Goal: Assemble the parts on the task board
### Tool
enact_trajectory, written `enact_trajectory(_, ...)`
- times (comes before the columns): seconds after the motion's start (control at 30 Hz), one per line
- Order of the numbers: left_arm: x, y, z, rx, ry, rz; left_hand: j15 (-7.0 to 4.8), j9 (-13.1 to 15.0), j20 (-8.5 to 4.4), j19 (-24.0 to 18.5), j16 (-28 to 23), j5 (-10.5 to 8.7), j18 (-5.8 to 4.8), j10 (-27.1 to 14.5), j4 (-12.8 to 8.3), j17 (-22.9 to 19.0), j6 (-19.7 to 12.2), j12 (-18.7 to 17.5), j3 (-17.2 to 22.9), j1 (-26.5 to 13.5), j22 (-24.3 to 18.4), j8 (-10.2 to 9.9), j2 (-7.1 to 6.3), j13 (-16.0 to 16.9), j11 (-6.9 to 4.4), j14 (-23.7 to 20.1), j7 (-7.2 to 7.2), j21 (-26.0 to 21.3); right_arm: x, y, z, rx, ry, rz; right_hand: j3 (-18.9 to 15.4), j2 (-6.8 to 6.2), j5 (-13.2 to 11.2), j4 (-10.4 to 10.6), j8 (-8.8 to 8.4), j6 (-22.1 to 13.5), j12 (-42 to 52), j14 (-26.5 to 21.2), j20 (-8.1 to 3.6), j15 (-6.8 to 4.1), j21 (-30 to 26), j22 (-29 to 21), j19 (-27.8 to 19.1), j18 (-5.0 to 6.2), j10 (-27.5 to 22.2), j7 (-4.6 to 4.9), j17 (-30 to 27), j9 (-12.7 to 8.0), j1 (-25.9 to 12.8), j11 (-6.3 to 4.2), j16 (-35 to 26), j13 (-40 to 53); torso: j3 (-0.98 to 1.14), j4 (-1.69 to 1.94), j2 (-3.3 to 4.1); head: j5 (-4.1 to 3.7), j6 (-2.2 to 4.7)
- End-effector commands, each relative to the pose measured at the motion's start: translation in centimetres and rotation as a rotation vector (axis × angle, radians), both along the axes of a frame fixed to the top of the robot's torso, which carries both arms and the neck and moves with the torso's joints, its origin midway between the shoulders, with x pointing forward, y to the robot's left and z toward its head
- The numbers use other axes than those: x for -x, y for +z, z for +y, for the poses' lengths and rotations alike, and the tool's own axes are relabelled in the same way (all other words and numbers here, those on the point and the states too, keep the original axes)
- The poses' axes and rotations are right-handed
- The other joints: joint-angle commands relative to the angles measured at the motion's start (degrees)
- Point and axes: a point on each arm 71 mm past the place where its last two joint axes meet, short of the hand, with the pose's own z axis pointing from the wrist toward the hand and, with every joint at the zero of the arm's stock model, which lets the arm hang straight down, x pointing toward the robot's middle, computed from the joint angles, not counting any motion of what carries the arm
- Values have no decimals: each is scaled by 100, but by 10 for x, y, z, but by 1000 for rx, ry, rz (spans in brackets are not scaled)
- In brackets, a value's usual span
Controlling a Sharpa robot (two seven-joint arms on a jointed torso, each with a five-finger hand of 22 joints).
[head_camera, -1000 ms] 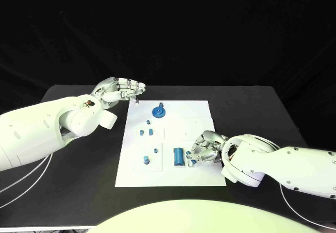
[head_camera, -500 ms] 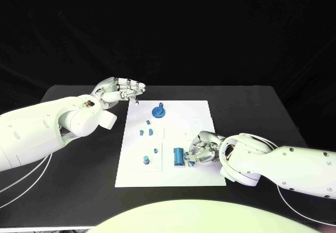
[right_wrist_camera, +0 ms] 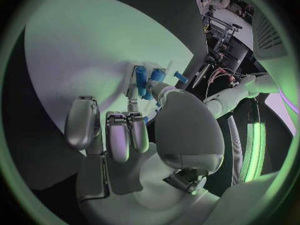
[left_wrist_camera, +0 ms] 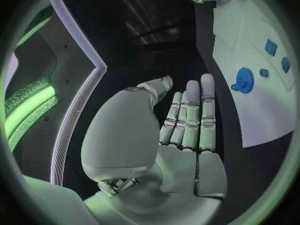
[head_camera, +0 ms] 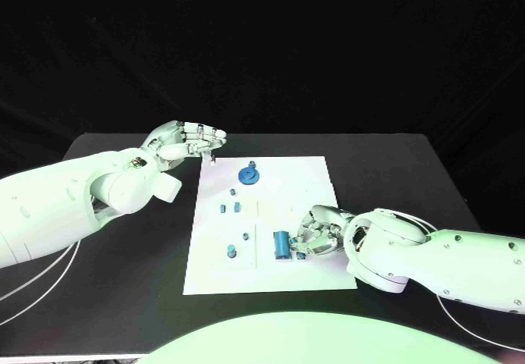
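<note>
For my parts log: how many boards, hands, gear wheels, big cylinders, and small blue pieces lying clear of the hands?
Board: 1
Hands: 2, left hand and right hand
Gear wheel: 1
Big cylinder: 1
Small blue pieces: 6
Total: 11

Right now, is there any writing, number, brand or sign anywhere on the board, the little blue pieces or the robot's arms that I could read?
None that can be read.
Task board: plain white, with faint outlines and no lettering.
Blue parts, such as the gear and the cylinder: no markings visible.
Left hand and right hand: bare metal; the white arms show no legible label.
</note>
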Motion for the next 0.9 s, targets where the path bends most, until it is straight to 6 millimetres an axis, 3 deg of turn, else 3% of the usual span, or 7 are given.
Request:
enact_trajectory(0.03, 1, 1, -2, 4, -21, -5, -1, -10, 33, 16, -1, -6, 37, -44, 27, -7, -47, 33, -15, 14, -9, 31, -9, -10, -8, -32, 46, -33, 2, -2, -3, 40, 15, -8, -25, 29, -16, 42, 39, 65, 61, 531, -13, -46, 42, 743, 37, -73, 512, -4, 1168, 37, -93, -50, 30, 1368, 0, 3, 0, -3, 0)
enact_trajectory(0.1, 1, 1, -2, 3, -21, -5, -1, -10, 33, 16, -1, -6, 37, -44, 27, -7, -47, 33, -15, 14, -9, 31, -9, -10, -8, -32, 46, -33, 2, -1, -5, 40, 13, -11, -33, 60, -16, 60, 109, 163, 63, 531, -30, -69, 48, 748, 43, -74, 514, -48, 1169, 81, -149, -82, 30, 1369, -1, 4, 1, -5, 0)
enact_trajectory(0.7, 1, 1, -2, 0, -23, -6, -1, -10, 33, 16, -1, -6, 37, -44, 27, -7, -47, 33, -15, 14, -9, 31, -9, -10, -8, -32, 46, -33, 6, 1, -6, 19, -5, -26, -59, 59, -17, 98, 141, 189, 91, 537, -53, -92, 84, 765, 59, -81, 529, -71, 1199, 107, -244, -105, 39, 1389, -2, 1, 0, -17, 0)
enact_trajectory(0.9, 1, 1, -2, 0, -24, -6, -1, -10, 33, 16, -1, -6, 37, -44, 27, -7, -47, 33, -15, 14, -9, 31, -9, -10, -8, -32, 46, -33, 6, 1, -9, 35, 2, -34, 17, -41, -7, -164, 161, 160, 91, 536, -86, -126, 66, 769, 61, -80, 531, -111, 1195, 140, -36, -143, 37, 1391, -4, 3, -5, -24, 0)
